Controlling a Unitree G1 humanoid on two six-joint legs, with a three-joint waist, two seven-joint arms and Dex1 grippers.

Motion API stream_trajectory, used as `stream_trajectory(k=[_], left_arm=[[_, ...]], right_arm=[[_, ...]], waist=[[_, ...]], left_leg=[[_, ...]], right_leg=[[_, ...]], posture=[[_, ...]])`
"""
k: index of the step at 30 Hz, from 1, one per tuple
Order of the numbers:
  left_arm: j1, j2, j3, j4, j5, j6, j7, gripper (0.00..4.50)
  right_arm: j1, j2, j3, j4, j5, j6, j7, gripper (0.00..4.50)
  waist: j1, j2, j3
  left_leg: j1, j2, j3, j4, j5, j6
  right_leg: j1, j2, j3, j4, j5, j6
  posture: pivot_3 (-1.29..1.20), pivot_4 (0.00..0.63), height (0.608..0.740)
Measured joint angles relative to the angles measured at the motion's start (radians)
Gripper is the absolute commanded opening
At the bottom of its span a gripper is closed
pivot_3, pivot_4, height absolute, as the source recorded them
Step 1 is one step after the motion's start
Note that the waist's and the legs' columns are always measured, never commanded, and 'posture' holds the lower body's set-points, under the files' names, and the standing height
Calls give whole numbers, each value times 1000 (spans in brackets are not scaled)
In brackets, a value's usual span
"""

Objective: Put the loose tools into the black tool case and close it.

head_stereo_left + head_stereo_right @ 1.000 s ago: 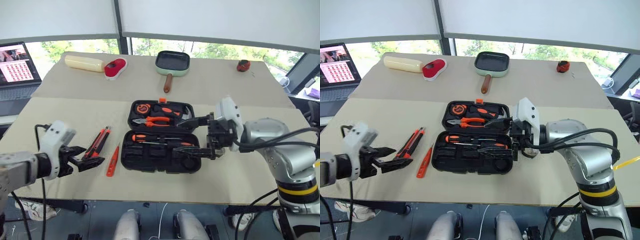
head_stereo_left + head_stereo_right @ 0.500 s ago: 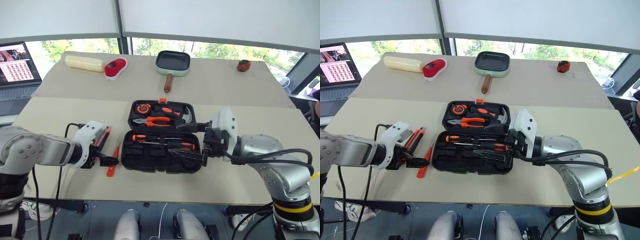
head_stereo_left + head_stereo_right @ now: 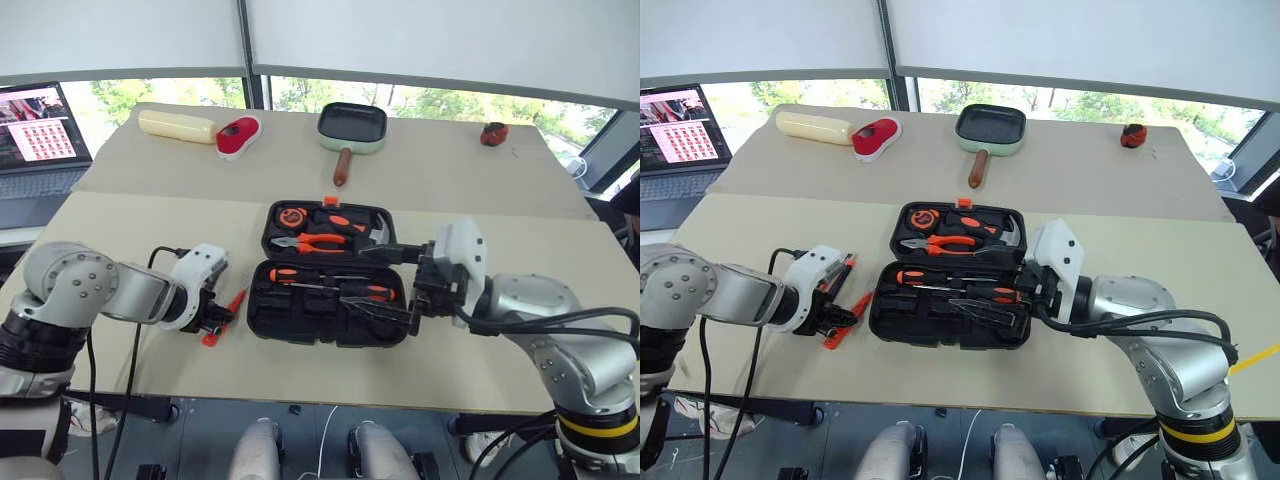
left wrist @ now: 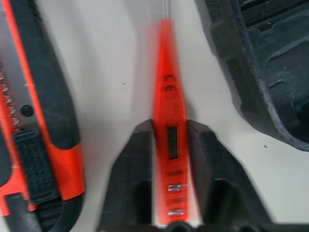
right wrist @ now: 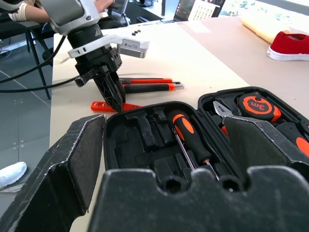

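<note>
Beside the black tool case (image 3: 325,300), left pincer (image 4: 169,145) clamps the slim orange screwdriver (image 4: 166,111).

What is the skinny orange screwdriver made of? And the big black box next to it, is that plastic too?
The slim orange screwdriver between the left claw's fingers looks like smooth, slightly shiny plastic, with small metal bits showing along its body. The black tool case looks like hard moulded plastic with a dull, grainy finish: its slots are shaped right into it. That is a guess from looks alone.

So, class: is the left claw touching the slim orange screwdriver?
Touching. The left wrist view shows both fingers of the left claw pressed against the slim orange screwdriver.
</note>
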Motion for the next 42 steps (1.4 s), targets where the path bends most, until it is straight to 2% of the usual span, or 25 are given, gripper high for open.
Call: stream_trajectory(k=[7, 11, 15, 18, 20, 23, 25, 27, 31, 37, 42], left_arm=[[-16, 27, -22, -3, 46, -2, -65, 401], [-15, 39, -28, -20, 118, -2, -141, 401], [-18, 111, -68, -43, 216, -31, -301, 401], [-53, 232, -145, -57, 341, -173, -538, 401], [-92, 331, -203, -68, 490, -399, -804, 401], [-176, 353, -246, -38, 655, -646, -1084, 401], [-250, 294, -288, 27, 768, -787, -1258, 401], [-287, 249, -324, 69, 822, -851, -1328, 401], [-460, 8, -475, 242, 1032, -1084, -1555, 401], [-525, -208, -569, 442, 1227, -1205, -1653, 401], [-537, -281, -604, 521, 1341, -1207, -1664, 401]], right_arm=[[-1, -22, -2, 6, 4, 0, 1, 4500], [-1, -47, -1, 16, 4, 0, 6, 4500], [9, -69, -6, 19, 34, 19, 18, 4500], [41, -110, -19, 18, 64, 37, 42, 4500], [74, -158, -29, 7, 77, 39, 67, 4500], [102, -179, -41, -2, 85, 39, 84, 4500], [119, -188, -52, -14, 96, 39, 85, 4500], [129, -191, -64, -22, 104, 39, 84, 4500], [158, -191, -70, -53, 114, 39, 59, 4500], [226, -202, -76, -81, 101, 38, 21, 4500], [251, -202, -107, -110, 103, 38, -7, 4500]], waist=[[-1, 0, 0], [-6, 0, 0], [-13, 0, 0], [-11, -2, 2], [-8, -2, 2], [5, -2, 2], [12, -2, 2], [13, -2, 2], [28, -3, 2], [12, -3, 2], [0, -3, 2]], left_leg=[[0, 0, 0, 0, 0, 0], [0, 1, 0, 0, 0, 0], [-1, 1, 0, 0, 0, 0], [-4, 1, 0, 0, 0, 0], [-4, 1, 1, 0, 0, 0], [-5, 1, 1, 0, 0, 0], [-6, 1, 1, 1, 0, 0], [-6, 1, 1, 1, 0, 0], [-13, 0, -2, 7, 0, 2], [-16, 0, -5, 10, -1, 4], [-16, 0, -7, 10, -1, 4]], right_leg=[[0, 0, 0, 0, 0, 0], [-1, 1, 0, 0, 0, 0], [-2, 1, 0, 0, 0, -1], [-3, 1, -1, -1, 0, -1], [-3, 1, -1, -3, -1, -1], [-3, 0, -2, -3, -2, -3], [-3, 0, -2, -3, -2, -4], [-3, 1, -2, -3, -1, -1], [-3, 1, -4, -3, -1, 1], [-4, 1, -5, -3, -1, 3], [-4, 2, -5, -2, -1, 3]], posture=[[0, 150, 740], [0, 150, 740], [0, 150, 740], [0, 150, 740], [0, 150, 740], [0, 150, 740], [0, 150, 740], [0, 150, 740], [0, 150, 740], [0, 150, 740], [0, 150, 740]])
